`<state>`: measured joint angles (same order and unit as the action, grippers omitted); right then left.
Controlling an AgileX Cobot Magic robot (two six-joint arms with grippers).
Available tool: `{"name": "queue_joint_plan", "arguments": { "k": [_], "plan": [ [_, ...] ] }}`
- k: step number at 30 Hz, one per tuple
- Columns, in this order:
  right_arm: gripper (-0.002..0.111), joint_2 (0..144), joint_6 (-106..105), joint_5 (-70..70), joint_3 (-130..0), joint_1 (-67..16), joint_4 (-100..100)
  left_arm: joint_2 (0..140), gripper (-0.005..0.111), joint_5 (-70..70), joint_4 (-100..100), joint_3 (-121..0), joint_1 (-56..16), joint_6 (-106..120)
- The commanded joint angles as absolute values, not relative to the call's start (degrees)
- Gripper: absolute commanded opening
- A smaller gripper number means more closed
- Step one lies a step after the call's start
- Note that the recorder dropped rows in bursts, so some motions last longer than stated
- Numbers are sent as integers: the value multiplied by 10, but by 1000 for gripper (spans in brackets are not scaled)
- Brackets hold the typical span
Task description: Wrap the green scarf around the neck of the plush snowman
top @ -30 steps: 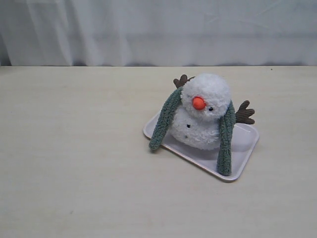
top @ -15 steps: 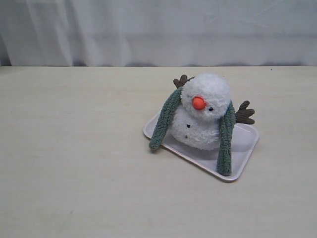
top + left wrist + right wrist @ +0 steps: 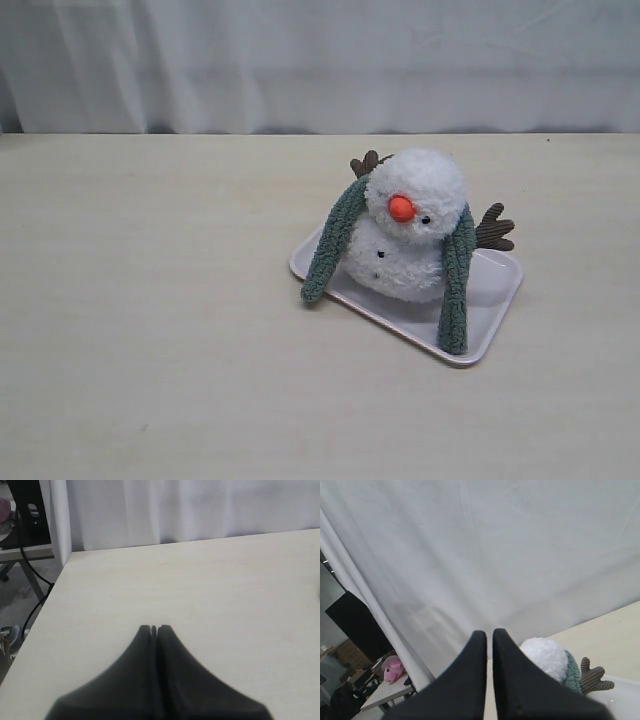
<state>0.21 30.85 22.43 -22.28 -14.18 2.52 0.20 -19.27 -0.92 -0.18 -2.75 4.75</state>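
In the exterior view the plush snowman (image 3: pixel 408 250) sits on a white tray (image 3: pixel 497 288), its head tipped forward. The green scarf (image 3: pixel 455 285) lies behind the neck. One end hangs down each side of the body, and the left end (image 3: pixel 329 243) reaches the table. Neither gripper shows in that view. My left gripper (image 3: pixel 154 628) is shut over bare table, holding nothing. My right gripper (image 3: pixel 489 632) is shut and empty, raised off to one side of the snowman (image 3: pixel 547 657), with the scarf (image 3: pixel 572 677) and a brown twig arm (image 3: pixel 594 676) visible past it.
A white curtain (image 3: pixel 320 60) hangs behind the pale table (image 3: pixel 150 330). The left wrist view shows the table's edge (image 3: pixel 47 595) with a cable and a stand beyond it. A pink plush (image 3: pixel 391 668) sits on a side table past the curtain.
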Motion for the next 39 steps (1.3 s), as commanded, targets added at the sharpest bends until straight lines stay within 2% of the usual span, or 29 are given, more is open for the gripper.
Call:
{"name": "queue_joint_plan", "arguments": {
  "k": [1,6,34,39],
  "plan": [
    [4,0,308,224,-205,-105,25,0,0,-185,-9,0,-26,45],
    [4,0,308,224,-179,-78,25,0,0,-185,-9,0,-26,45],
    [4,0,308,225,-163,-78,25,0,0,-185,-9,0,-26,45],
    [4,0,306,90,-138,-81,11,0,0,-185,-9,0,-26,45]
  ]
}}
